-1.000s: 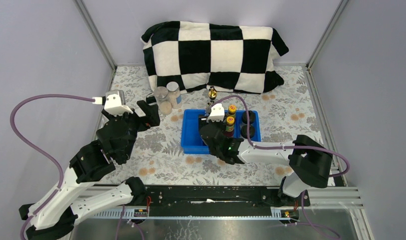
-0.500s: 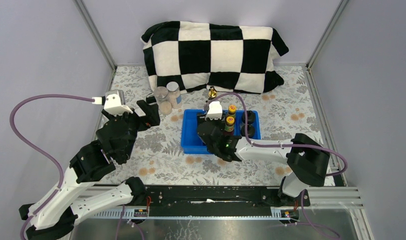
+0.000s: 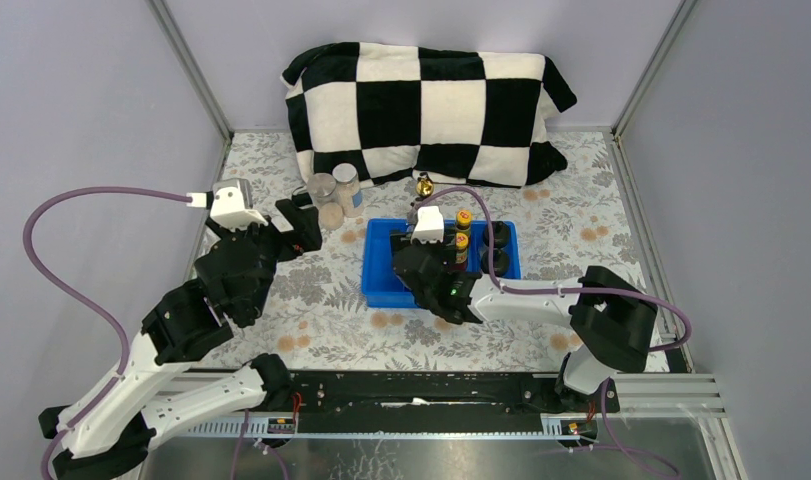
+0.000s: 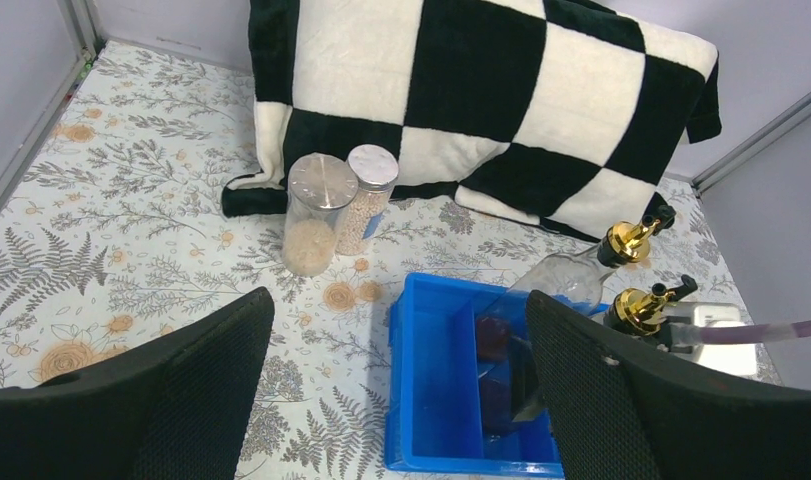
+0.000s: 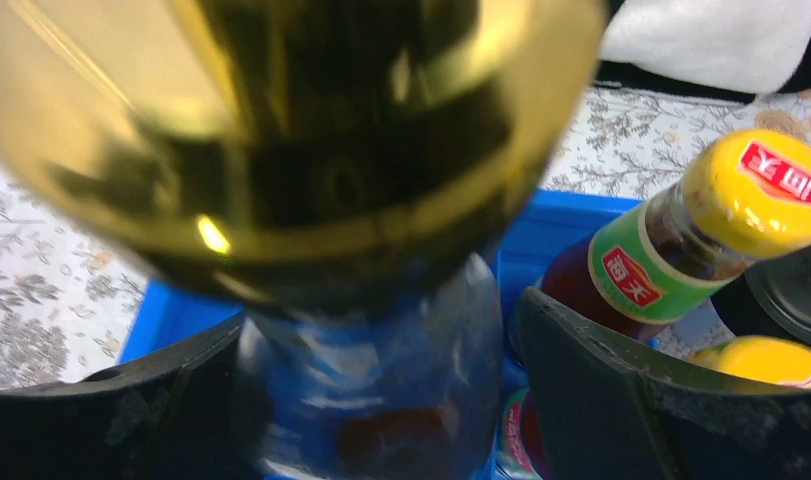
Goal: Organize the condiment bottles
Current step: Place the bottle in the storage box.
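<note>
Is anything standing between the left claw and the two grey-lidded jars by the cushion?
Nothing visible does. The open left claw faces the grey-lidded jars across a bare stretch of floral table. The blue tray sits off to the right of that path.

Sauce bottles (image 3: 463, 217), gold-topped bottles (image 4: 629, 240), jars (image 4: 314, 210), shakers (image 3: 497, 236) (two apiece)

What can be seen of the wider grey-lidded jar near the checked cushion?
The wider jar is a clear cylinder, glass or plastic, with a flat grey lid. Pale grains fill its lower part. It stands upright on the flowered cloth, side by side with the slimmer jar, seemingly touching it, just before the checked cushion.
</note>
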`<action>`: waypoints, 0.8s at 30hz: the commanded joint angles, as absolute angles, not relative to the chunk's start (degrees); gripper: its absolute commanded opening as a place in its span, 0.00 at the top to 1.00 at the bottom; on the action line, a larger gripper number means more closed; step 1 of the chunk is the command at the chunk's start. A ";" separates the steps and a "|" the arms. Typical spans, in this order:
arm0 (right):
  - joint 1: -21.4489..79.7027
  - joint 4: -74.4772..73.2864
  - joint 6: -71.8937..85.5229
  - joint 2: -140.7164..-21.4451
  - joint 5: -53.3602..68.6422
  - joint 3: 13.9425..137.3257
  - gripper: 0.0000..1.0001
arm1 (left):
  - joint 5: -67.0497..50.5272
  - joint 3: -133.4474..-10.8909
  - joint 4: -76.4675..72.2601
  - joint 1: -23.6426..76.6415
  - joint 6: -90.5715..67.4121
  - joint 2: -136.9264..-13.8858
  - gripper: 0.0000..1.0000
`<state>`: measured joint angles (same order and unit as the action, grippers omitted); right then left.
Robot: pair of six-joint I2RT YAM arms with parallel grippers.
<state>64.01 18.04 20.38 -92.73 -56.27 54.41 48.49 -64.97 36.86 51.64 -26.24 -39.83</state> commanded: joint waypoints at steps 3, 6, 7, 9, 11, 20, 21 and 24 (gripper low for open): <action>63.63 14.11 23.02 -92.72 -56.39 52.82 0.11 | 48.59 -64.43 34.35 51.25 -27.32 -40.03 0.01; 63.63 14.23 23.24 -91.87 -55.76 52.20 0.10 | 48.35 -64.42 34.34 51.24 -27.59 -40.08 0.01; 63.63 14.17 23.30 -91.54 -55.55 52.01 0.09 | 48.32 -64.41 34.29 51.27 -27.65 -40.18 0.01; 63.79 14.30 23.28 -90.71 -54.90 51.79 0.09 | 48.26 -64.46 34.26 51.27 -27.72 -40.33 0.01; 64.25 14.66 22.61 -90.03 -54.49 51.78 0.09 | 48.12 -64.53 34.28 51.30 -27.87 -40.55 0.01; 70.25 15.46 17.06 -88.91 -57.58 55.61 0.06 | 48.13 -64.54 34.26 51.28 -28.18 -41.21 0.01; 70.97 15.41 16.50 -88.49 -58.07 56.04 0.06 | 48.14 -64.47 34.23 51.28 -28.25 -41.22 0.01; 73.07 15.38 14.92 -86.58 -59.43 56.95 0.04 | 47.89 -64.53 34.25 51.27 -28.30 -41.57 0.01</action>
